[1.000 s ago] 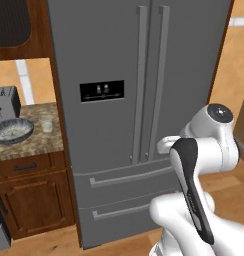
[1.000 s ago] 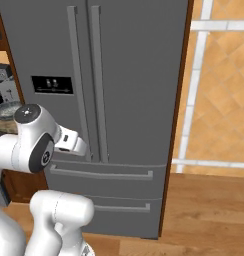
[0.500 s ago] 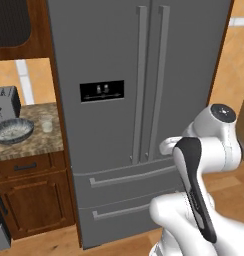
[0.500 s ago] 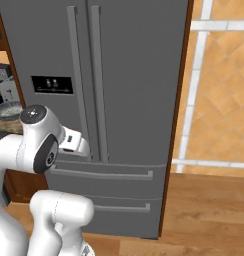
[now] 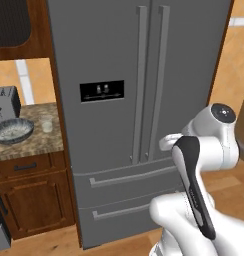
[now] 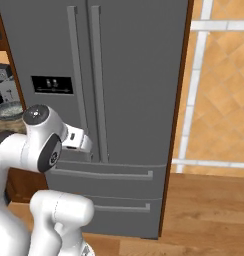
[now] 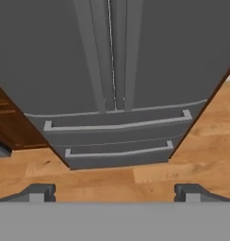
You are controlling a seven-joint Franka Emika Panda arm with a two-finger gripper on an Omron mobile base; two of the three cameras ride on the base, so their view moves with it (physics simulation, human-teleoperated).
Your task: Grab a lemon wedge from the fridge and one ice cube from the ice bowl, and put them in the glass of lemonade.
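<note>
The grey fridge (image 5: 106,55) (image 6: 136,75) (image 7: 178,52) stands shut, both doors and both bottom drawers closed, so the lemon wedge is hidden. On the counter to its left sit the dark ice bowl (image 5: 13,131) (image 6: 8,109) and, beside it, the small glass of lemonade (image 5: 46,123). My gripper (image 7: 114,193) is open and holds nothing. It hangs in front of the fridge's lower part, apart from it and angled down at the drawers and floor. The white hand (image 6: 76,140) sits in front of the paired door handles (image 6: 86,80).
A silver toaster (image 5: 5,100) stands at the back of the granite counter (image 5: 36,145), above a wooden cabinet (image 5: 31,200). A wooden cabinet with a dark door panel hangs top left. Wooden floor (image 6: 209,210) lies to the fridge's right.
The arm's elbow has shifted very slightly; the hand stays in front of the fridge doors. The gripper has stayed open and the fridge shut.
</note>
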